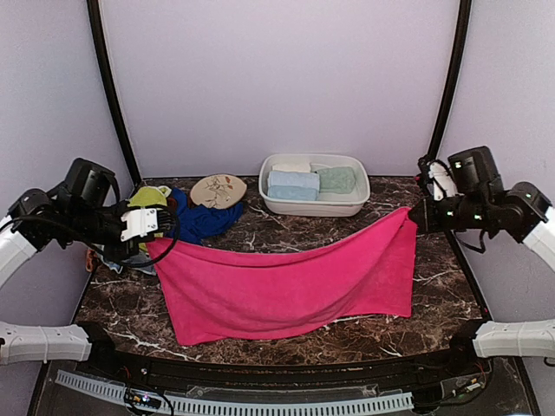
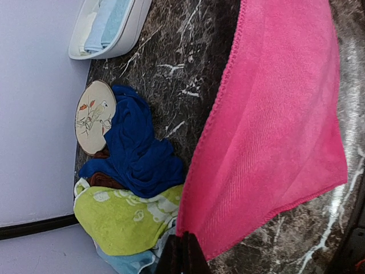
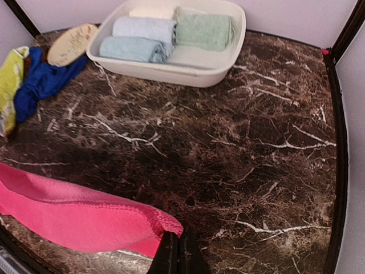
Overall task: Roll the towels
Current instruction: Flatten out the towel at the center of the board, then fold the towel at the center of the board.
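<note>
Two corners of hot pink towel point(image 1: 286, 286) pinched: left hand point(image 1: 153, 237) clamped on one, right hand point(image 1: 416, 217) on other.

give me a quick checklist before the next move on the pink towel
1. left gripper shut on a corner of the pink towel: ok
2. right gripper shut on the opposite corner: ok
3. towel lying flat on the table: not ok, its far edge hangs sagging between the grippers
4. towel apart from the white basin: ok, bare marble shows between them
5. towel free of the blue towel and yellow-green towel by the left corner: cannot tell
</note>
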Available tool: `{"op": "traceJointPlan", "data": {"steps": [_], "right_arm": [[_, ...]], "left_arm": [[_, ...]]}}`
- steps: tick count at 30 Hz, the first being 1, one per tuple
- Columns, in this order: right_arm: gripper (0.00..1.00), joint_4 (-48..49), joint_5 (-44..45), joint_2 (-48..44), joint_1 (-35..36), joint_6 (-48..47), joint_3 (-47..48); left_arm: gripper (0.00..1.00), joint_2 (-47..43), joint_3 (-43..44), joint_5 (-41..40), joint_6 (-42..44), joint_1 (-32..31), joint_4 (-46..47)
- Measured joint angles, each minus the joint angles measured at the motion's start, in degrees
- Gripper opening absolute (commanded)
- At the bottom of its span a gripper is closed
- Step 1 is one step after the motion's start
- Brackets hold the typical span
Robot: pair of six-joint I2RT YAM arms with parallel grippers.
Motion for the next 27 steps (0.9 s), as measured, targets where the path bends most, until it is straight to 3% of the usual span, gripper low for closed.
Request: {"op": "traceJointPlan", "data": {"steps": [6,10,15,27], "right_arm": [[0.0,8.6,3.1,12.2,-1.5,-2.9,-6.1],[0.0,14.4,3.6,14.3,-4.0,-5.5,-6.6],[0.0,20.7,3.5,19.2,-6.9,-8.6,-6.3],[0.0,25.6,2.1,24.9,-9.0,-12.0,-6.3]], "left_arm": [[0.0,11.1,-11.6,-7.8,4.5,3.9,24.1],[0.0,19.5,-13.5,-12.0,7.1,6.8,39.1],[0.0,24.3,-13.9,-13.7,8.9,7.5,51.6],[0.0,29.3,-14.6,-12.7,9.4,9.9,57.7]]}}
